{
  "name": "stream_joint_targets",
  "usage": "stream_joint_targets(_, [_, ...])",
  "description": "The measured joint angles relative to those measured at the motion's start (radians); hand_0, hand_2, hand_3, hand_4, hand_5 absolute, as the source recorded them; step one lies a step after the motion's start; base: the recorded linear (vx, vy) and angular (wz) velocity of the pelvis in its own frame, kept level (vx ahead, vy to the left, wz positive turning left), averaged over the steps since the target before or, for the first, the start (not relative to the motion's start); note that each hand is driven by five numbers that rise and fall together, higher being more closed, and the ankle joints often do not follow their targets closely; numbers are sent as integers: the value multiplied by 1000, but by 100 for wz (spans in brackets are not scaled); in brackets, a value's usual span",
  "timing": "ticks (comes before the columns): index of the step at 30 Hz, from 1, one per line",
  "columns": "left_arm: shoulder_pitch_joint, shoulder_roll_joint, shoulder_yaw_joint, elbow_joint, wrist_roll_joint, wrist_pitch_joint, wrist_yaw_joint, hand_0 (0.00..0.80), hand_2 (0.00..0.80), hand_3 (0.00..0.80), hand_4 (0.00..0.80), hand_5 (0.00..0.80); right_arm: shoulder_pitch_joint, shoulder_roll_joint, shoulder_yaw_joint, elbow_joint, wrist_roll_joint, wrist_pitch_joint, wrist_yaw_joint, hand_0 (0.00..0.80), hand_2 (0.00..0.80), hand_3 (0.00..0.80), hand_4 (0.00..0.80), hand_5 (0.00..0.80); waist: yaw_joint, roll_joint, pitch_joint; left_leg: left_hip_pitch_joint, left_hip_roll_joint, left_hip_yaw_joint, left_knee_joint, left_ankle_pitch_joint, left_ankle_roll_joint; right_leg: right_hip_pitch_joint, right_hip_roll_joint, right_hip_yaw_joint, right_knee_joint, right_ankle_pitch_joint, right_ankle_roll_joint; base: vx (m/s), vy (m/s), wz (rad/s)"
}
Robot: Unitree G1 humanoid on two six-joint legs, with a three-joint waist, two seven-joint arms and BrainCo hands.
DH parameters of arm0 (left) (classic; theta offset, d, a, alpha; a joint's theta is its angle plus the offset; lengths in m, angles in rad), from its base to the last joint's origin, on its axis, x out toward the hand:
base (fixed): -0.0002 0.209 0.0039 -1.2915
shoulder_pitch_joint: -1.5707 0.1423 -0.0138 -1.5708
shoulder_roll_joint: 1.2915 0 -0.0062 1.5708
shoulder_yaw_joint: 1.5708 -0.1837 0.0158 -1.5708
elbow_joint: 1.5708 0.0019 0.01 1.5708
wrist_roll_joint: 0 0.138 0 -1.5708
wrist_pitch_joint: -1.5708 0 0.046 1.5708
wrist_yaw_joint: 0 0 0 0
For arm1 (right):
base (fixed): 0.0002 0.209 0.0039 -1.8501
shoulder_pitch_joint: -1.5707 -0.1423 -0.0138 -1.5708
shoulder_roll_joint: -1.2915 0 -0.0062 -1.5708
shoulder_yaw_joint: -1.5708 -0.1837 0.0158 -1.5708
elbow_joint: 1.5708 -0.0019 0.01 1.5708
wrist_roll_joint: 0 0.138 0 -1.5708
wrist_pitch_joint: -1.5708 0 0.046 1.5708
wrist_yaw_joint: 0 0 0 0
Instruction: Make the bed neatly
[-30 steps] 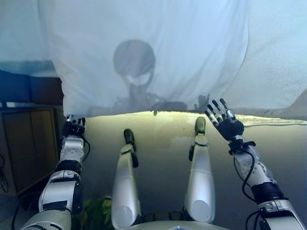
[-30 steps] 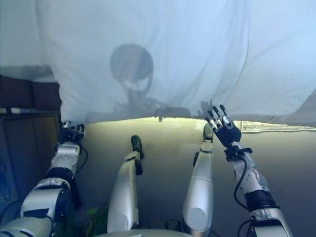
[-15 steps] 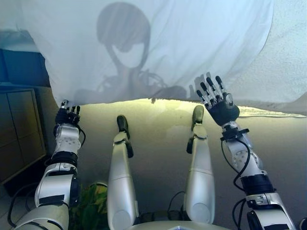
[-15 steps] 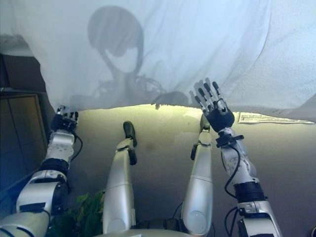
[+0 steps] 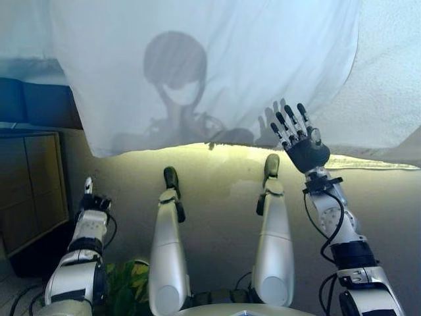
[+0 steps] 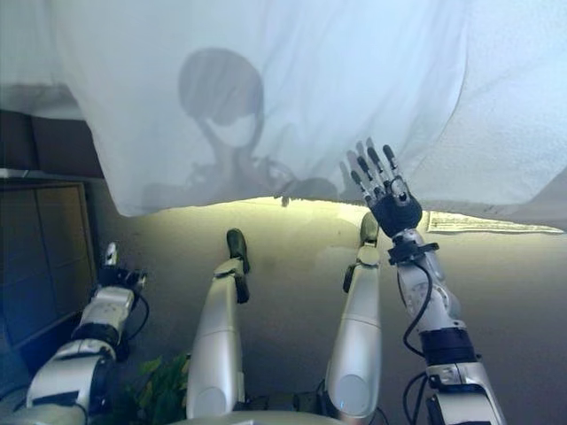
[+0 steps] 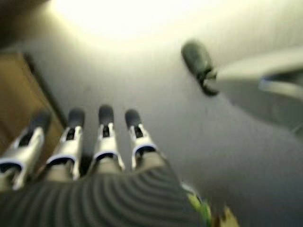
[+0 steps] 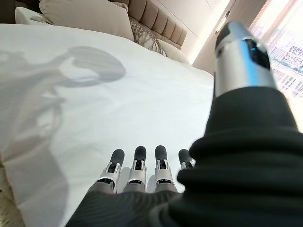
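Note:
A white sheet covers the bed and hangs over its near edge; its lower hem runs across the view. My right hand is open with its fingers spread, raised against the sheet's hem near the right. In the right wrist view its straight fingers point over the smooth sheet towards the pillows and a padded headboard. My left hand is low at the left, below the sheet's left corner and apart from it. In its wrist view the fingers are straight and hold nothing.
A white textured blanket lies under the sheet at the right, with a long lit strip below its edge. A wooden cabinet stands at the left. A green plant is low beside my left arm.
My left hand has dropped down and away from the sheet's lower left corner. My right hand has risen a little to the hem and stays open. The camera has shifted.

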Motion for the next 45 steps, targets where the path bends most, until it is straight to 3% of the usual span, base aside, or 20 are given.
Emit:
stream_joint_targets(3, [47,-16,46,-90,-54,-46,-13,0,0,0,0,0,19,-1,-8,0,0,-5,0,0,0,0,0,0,10,18,1,5,-4,0,-9,10,-6,6,-4,-6,-6,4,-1,40,20,4])
stream_joint_targets(6, [67,-53,76,-214,-252,-106,-177,0,0,0,0,0,23,-3,-38,-2,-10,-9,2,0,0,0,0,0,12,34,4,22,-16,6,-13,10,-5,21,-18,-5,-6,6,7,29,21,4])
stream_joint_targets(8, [70,-58,76,-230,-265,-109,-194,0,0,0,0,0,23,-3,-39,-2,-12,-9,2,0,0,0,0,0,12,34,4,24,-16,7,-13,10,-5,22,-19,-5,-6,6,7,0,0,0])
stream_joint_targets(9, [75,-89,52,-365,-307,-127,-364,0,0,0,0,0,24,-1,-41,-6,-22,-12,11,0,0,0,0,0,28,37,4,30,-19,9,-20,11,-3,24,-22,-5,-5,3,5,-2,-37,0])
stream_joint_targets(12, [80,-128,-21,-455,-309,-146,-480,0,0,0,0,0,39,1,-63,-8,-29,-17,21,0,0,0,0,0,29,45,3,31,-22,10,-35,12,8,21,-25,-6,-6,0,8,14,13,5])
stream_joint_targets(15, [88,-193,-112,-525,-345,-111,-616,0,0,0,0,0,41,1,-84,-8,-41,-19,30,0,0,0,0,0,20,54,1,16,-30,12,-43,18,16,10,-32,-7,-16,0,9,102,119,9])
stream_joint_targets(18, [87,-253,-154,-550,-407,-56,-710,0,0,0,0,0,39,6,-83,-10,-59,-20,43,0,0,0,0,0,2,56,2,-3,-37,15,-37,14,15,0,-36,-3,-31,8,6,77,127,2])
stream_joint_targets(23, [68,-299,-179,-578,-498,-36,-771,0,0,0,0,0,11,3,-80,-15,-88,-15,55,0,0,0,0,0,4,56,2,-32,-35,25,-9,2,10,-29,-36,3,-15,4,9,22,59,-3])
stream_joint_targets(28, [-39,-239,-209,-547,-443,-82,-678,0,0,0,0,0,-45,-9,-83,-26,-87,-14,67,0,0,0,0,0,6,51,0,-144,-28,1,59,-9,11,-109,-26,-7,17,5,4,4,10,4])
stream_joint_targets(31, [-96,-147,-226,-483,-216,-189,-422,0,0,0,0,0,-64,-20,-78,-35,-85,-7,66,0,0,0,0,0,3,34,-1,-220,-21,-5,129,-34,21,-155,-16,2,16,23,1,-4,22,-12])
stream_joint_targets(34, [-156,-33,-218,-394,67,-217,-149,0,0,0,0,0,-70,-57,-70,-69,-62,-7,41,0,0,0,0,0,1,12,-1,-279,-15,-3,188,-54,31,-191,-8,12,10,41,-1,-5,-26,-16])
stream_joint_targets(37, [-210,16,-200,-307,160,-221,-40,0,0,0,0,0,-87,-53,-55,-74,-46,-10,19,0,0,0,0,0,-3,-8,0,-303,-10,-5,205,-58,35,-196,-1,14,-9,53,-4,-3,-52,-7])
stream_joint_targets(41, [-266,31,-195,-204,174,-190,5,0,0,0,0,0,-128,-37,-15,-89,-35,-11,-3,0,0,0,0,0,-2,-39,0,-319,-4,-7,204,-57,32,-216,4,14,-6,55,1,-12,-54,-2])
stream_joint_targets(45, [-332,78,-165,-2,162,-37,22,0,0,0,0,0,-186,-38,-6,-90,-19,-9,-22,0,0,0,0,0,-27,-55,0,-321,-1,-6,199,-55,28,-222,7,13,-6,58,7,-8,19,-1])
